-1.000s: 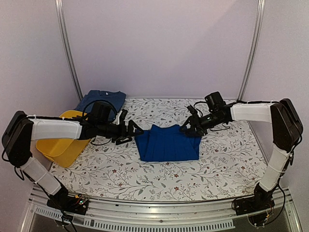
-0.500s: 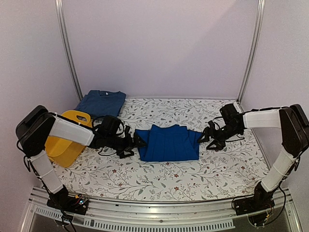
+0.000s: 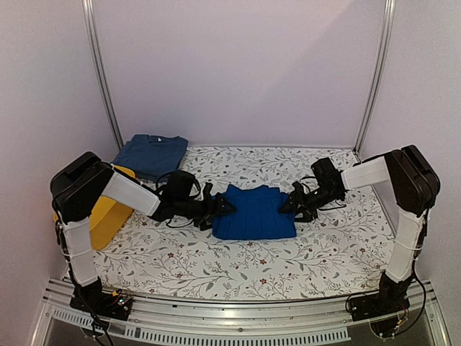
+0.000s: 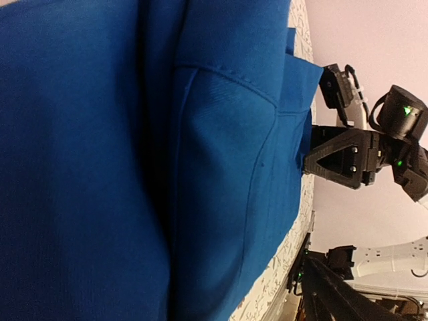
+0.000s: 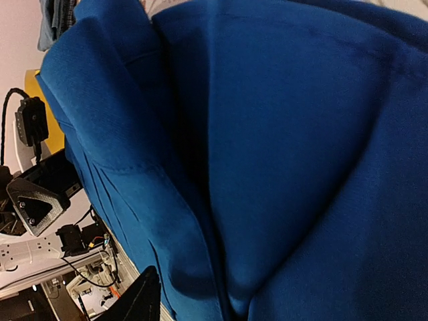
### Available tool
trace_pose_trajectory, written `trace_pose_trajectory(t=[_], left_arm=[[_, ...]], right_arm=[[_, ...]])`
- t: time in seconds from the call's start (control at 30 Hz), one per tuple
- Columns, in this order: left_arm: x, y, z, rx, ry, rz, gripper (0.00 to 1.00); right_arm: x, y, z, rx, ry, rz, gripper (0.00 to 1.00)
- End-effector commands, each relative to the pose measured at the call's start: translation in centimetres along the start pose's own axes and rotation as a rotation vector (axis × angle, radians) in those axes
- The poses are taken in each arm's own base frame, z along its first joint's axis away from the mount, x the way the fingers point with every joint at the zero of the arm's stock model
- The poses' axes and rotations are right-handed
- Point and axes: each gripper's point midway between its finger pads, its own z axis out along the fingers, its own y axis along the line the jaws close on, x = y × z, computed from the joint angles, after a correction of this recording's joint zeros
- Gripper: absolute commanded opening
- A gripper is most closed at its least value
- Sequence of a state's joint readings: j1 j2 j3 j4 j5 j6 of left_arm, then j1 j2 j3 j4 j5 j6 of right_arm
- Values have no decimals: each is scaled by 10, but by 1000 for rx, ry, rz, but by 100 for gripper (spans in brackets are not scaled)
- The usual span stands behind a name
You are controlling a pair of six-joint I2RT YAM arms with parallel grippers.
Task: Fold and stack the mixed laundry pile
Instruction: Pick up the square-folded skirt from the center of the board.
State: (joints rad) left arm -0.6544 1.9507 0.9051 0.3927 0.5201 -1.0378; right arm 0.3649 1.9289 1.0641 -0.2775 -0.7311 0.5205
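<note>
We see the royal-blue garment (image 3: 253, 213) lying folded and flat on the worktop (image 3: 328, 249), directly between the two pincers. Its left edge meets the left pincer (image 3: 223, 207) and its right edge meets the right pincer (image 3: 289, 205). Each pincer is down low at the cloth, pointing inward toward the other. From the overhead view we cannot tell whether either pincer has closed on the fabric, or how far its fingers are spread.

The left wrist view is almost wholly filled with blue cloth, layered in folds with a stitched seam. Beyond the garment's far edge the right pincer shows, right at that edge. The right wrist view is the same in reverse. It shows blue folds close up, one dark fingertip (image 5: 142, 299) of its own at the bottom just beside the cloth, and the left pincer beyond the far edge. Neither wrist view shows a grip plainly, so we leave the hold undecided for both.

Behind the left pincer and off to its left, well apart, a dark blue shirt (image 3: 151, 153) lies folded at the back corner of the worktop. A yellow tub (image 3: 106, 216) sits to the left of the left pincer, partly hidden by the left arm (image 3: 133, 193).
</note>
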Motion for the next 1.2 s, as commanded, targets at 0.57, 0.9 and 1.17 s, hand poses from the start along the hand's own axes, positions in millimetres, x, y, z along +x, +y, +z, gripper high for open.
trace_pose_trajectory(t=[0.57,0.9,1.17], left_arm=[[-5,-10,72,51,50,17,68],[-28,-10,58,-48,63,120,0],[-74,-2,29,-324,86,317,0]], right_arm=[[15,16,73,-23,107,-22,46],[-9,57,53,-115,37,-100,53],[-34,44,13,-104,-46,-30,76]])
